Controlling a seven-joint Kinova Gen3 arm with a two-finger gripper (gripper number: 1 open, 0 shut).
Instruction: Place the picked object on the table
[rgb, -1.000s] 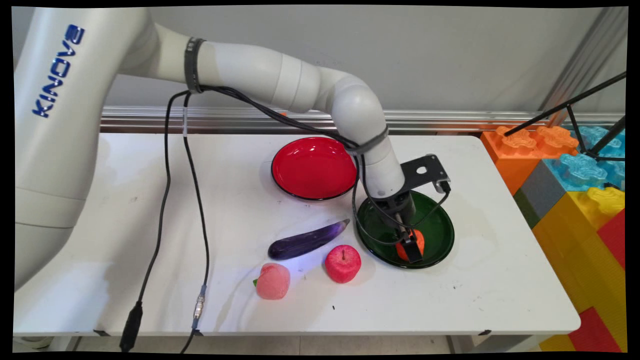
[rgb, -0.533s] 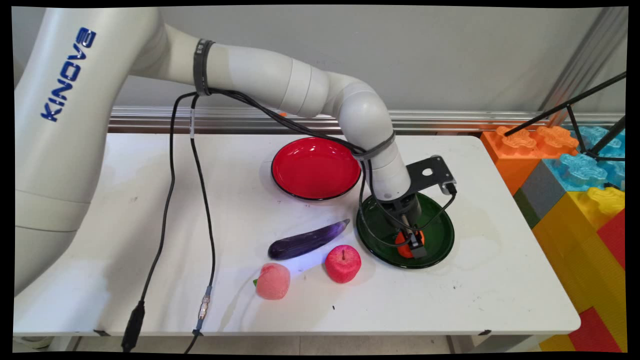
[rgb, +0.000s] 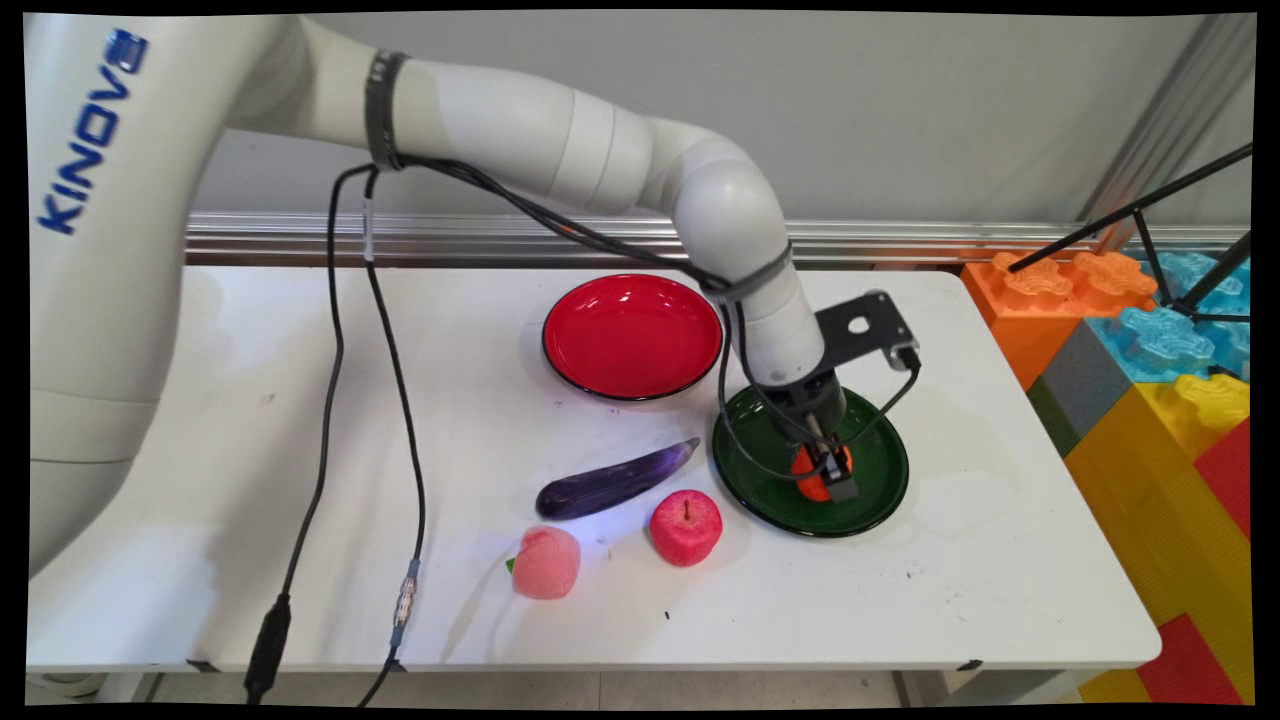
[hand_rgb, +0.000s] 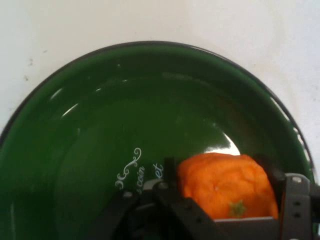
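Two plates sit on the white table (rgb: 980, 590): a red plate (rgb: 632, 336) toward the far edge, and a dark green plate (rgb: 811, 462) nearer the right edge, just beside the red one; the gripper (rgb: 832, 482) reaches down into the green plate, its black fingers (rgb: 843, 488) clenched on either side of an orange fruit (rgb: 812, 472); in the hand view the orange fruit (hand_rgb: 228, 186) shows a small green calyx on its face and sits between the two fingers (hand_rgb: 294, 197), above the glossy bottom of the green plate (hand_rgb: 100, 125), which bears pale curly lettering; the fruit seems to be slightly off the plate's bottom, though neither view shows a gap clearly; toward the near edge lie three more pieces of toy produce; a purple eggplant (rgb: 615, 481) lies aslant, its tip close to the green plate's rim; a red apple (rgb: 686, 527) stands just in front of it, near the green plate but apart from it; a pink peach (rgb: 546, 562) stands to the apple's left, closer to the near edge; black cables (rgb: 330, 400) hang from the arm down across the table's left half; beyond the table's right edge stands a stack of large coloured blocks (rgb: 1140, 370).
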